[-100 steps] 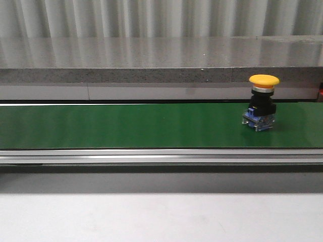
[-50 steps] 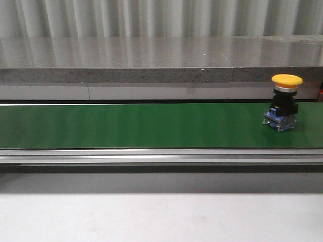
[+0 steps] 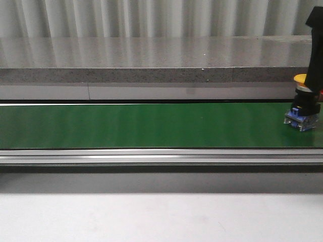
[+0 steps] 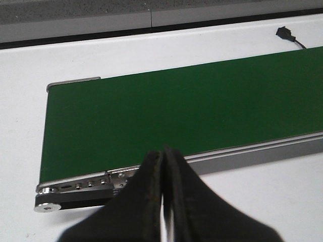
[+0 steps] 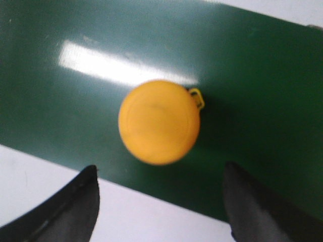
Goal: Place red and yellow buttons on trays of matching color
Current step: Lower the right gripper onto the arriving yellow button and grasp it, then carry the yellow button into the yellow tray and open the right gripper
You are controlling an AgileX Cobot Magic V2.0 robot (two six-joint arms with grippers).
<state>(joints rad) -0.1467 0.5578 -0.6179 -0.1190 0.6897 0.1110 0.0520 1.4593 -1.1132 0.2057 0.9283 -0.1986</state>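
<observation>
A yellow button (image 3: 301, 110) with a black and blue base stands upright on the green conveyor belt (image 3: 151, 125) at the far right of the front view. My right arm (image 3: 316, 50) comes down over it and hides part of its cap. In the right wrist view the round yellow cap (image 5: 159, 122) lies just ahead of my right gripper (image 5: 160, 174), which is open, one finger (image 5: 81, 206) on either side and neither touching it. My left gripper (image 4: 164, 155) is shut on nothing, above the belt's near rail (image 4: 252, 156). The red button and the trays are out of view.
A grey stone ledge (image 3: 151, 60) runs behind the belt, and a metal rail (image 3: 151, 156) runs along its front. White table (image 3: 151, 217) lies in front. In the left wrist view the belt's end roller (image 4: 70, 189) and a small black cable plug (image 4: 285, 33) show.
The yellow button has ridden the belt to the right, almost to the frame edge. My right arm has come into the front view over it.
</observation>
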